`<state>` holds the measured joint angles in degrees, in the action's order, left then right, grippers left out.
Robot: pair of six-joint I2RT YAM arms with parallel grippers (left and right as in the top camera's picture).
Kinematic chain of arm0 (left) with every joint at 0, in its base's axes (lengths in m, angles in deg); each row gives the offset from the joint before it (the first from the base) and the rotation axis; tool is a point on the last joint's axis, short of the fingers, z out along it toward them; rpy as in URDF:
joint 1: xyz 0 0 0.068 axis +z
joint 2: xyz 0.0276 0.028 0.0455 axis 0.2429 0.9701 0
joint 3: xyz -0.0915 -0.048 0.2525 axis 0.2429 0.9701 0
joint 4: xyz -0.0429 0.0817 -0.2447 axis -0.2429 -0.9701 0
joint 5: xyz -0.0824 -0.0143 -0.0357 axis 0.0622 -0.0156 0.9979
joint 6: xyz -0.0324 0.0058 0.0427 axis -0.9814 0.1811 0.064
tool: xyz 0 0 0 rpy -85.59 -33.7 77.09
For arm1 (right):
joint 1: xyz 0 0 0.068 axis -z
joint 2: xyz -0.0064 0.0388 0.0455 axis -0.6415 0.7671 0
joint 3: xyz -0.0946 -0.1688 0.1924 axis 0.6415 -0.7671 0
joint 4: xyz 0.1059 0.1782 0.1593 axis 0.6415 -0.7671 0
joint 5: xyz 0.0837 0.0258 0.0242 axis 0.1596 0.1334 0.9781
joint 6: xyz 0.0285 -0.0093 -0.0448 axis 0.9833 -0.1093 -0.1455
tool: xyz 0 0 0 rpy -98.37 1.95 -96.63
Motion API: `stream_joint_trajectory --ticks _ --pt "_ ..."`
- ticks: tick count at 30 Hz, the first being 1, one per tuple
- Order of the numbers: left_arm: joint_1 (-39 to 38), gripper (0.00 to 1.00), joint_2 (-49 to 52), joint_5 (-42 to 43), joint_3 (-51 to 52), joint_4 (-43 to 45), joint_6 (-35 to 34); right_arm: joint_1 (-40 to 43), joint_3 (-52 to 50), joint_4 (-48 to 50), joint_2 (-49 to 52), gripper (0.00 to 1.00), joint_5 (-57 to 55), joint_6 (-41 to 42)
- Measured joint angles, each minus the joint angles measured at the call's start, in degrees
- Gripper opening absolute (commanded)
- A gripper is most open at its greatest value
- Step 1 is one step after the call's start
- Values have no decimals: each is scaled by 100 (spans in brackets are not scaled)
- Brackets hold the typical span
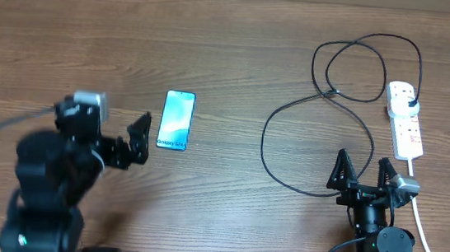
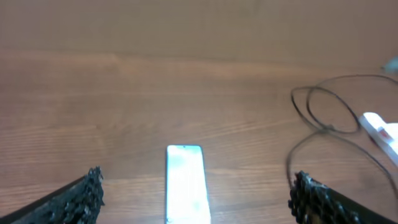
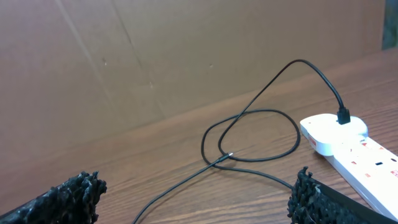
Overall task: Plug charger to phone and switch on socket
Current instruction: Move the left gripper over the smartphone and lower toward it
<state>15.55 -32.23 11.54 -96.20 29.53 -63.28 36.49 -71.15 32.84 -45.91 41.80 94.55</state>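
Left gripper (image 1: 137, 141) open, empty, beside phone (image 1: 176, 120); right gripper (image 1: 363, 174) open, empty, near power strip (image 1: 405, 120); charger (image 1: 330, 92) plugged in, looped on surface (image 1: 233, 44).

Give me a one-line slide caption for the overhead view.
Open left gripper faces the phone; open right gripper sits near the looped charger, its plug already in the white power strip.

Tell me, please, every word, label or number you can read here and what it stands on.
"Galaxy S24": on the phone, at its near end, overhead view; anything after it is too small to read.
Red markings on the power strip: too small to read.
Nothing else is legible.
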Motion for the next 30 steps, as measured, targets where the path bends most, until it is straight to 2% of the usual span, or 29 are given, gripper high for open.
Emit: stream_joint_trajectory --ticks 8,14,20,30 --pt "-605 100 1976 -46 -2168 -1532 0 0 0 0 0 100 -2 0" --pt "-1480 100 3189 -933 -3340 -2361 -2 0 0 2 0 100 -2 0" --pt "-1993 99 4197 -1692 -3589 -2435 0 0 0 0 0 100 -2 0" --pt "-1985 100 5694 -2041 -3595 -2437 -2 0 2 0 0 100 0 2"
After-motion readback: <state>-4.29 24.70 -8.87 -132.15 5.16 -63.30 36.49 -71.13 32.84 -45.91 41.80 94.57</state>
